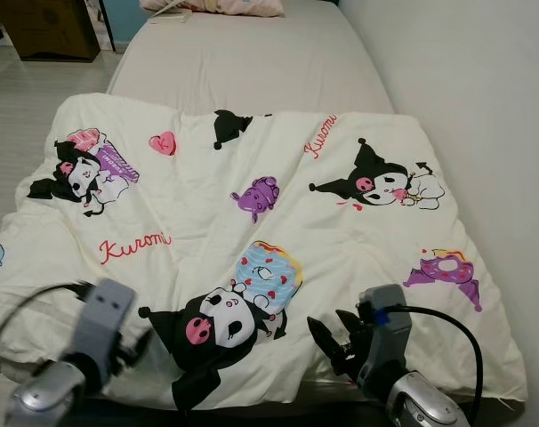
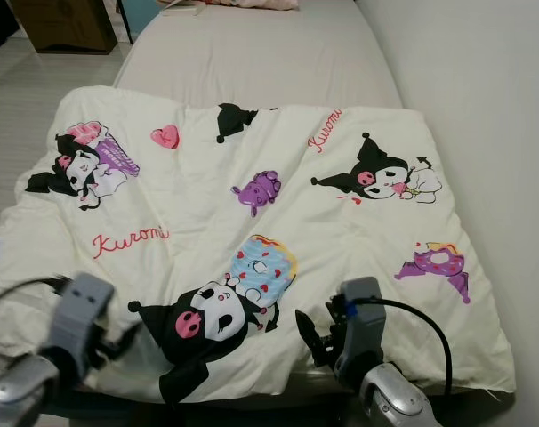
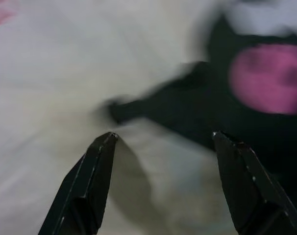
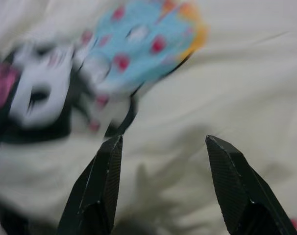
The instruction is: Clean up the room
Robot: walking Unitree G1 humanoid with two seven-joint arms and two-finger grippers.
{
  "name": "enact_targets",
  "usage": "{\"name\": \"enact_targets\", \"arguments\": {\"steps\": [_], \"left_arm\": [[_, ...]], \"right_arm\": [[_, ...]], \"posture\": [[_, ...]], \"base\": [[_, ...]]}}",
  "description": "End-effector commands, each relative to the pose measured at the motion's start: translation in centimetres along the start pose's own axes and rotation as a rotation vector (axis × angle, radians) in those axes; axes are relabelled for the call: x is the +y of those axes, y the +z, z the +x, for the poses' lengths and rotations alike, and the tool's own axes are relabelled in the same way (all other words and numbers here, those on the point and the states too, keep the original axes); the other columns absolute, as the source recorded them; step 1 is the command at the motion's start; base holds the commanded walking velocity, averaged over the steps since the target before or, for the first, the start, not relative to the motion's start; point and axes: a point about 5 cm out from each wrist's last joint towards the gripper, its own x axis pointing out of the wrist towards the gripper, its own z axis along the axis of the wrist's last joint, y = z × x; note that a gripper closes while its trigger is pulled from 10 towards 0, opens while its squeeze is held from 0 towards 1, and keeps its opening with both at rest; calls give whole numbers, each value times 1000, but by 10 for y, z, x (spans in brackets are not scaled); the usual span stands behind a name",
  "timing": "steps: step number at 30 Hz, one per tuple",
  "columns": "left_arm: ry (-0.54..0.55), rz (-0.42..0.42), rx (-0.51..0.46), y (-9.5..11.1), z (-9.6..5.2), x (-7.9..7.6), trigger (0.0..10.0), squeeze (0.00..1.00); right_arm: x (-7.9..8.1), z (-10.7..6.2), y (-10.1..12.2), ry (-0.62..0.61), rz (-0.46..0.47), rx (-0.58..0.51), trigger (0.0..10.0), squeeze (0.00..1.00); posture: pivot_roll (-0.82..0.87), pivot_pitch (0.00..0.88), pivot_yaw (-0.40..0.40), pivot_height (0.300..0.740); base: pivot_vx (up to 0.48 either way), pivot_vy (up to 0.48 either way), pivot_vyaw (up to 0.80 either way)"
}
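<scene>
Cream cotton, printed all over with cartoon figures: that is the comforter (image 1: 278,222) spread across the near part of the bed, its far edge lying on the bare grey mattress (image 1: 252,62). From the left eye view, a pink pillow (image 1: 214,5) sits at the far end of the bed, a wooden cabinet (image 1: 47,27) stands far left on the pale floor (image 1: 29,98), and a white wall (image 1: 465,80) runs along the right side. The left gripper (image 1: 136,345) is down at the comforter's near left edge, right beside the big black-hooded character print. The right gripper (image 1: 333,342) sits over the near right part of the cover, fingers parted, a black cable (image 1: 456,334) looping behind its wrist.

The right eye view gives the same layout: the blue doughnut print (image 2: 263,260) lies near the middle, between the two arms, and the purple doughnut print (image 2: 437,265) lies off to the right.

Left wrist view now, blurred: two black fingers (image 3: 92,181) spread wide, just above cream fabric, with the black and pink of the character print beyond them.

Right wrist view, also blurred: its fingers (image 4: 102,186) are likewise held well apart over the cover, nothing between them, the blue doughnut print ahead.
</scene>
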Motion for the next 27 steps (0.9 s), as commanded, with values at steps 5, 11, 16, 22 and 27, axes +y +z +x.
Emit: {"name": "enact_targets", "arguments": {"steps": [5,11,16,22,27], "left_arm": [[-72,237,86,-34,19,-23,10000,0],[-15,451,148,-53,30,-8,10000,0],[15,547,177,-59,29,8,10000,0],[47,637,223,-72,13,32,10000,0],[32,615,220,-80,-4,37,10000,0]], "right_arm": [[15,8,-30,169,-259,154,10000,0],[0,24,-46,134,-487,219,10000,0],[-19,29,-49,50,-543,248,10000,0],[-53,19,-60,-27,-644,342,10000,0],[-74,1,-67,35,-636,432,10000,0]], "posture": [[40,454,-21,547],[41,463,-17,547],[45,467,-14,547],[57,466,-12,547],[61,466,-12,547]], "base": [[0,0,0],[0,0,0],[0,0,0],[0,0,0],[0,0,0]]}}
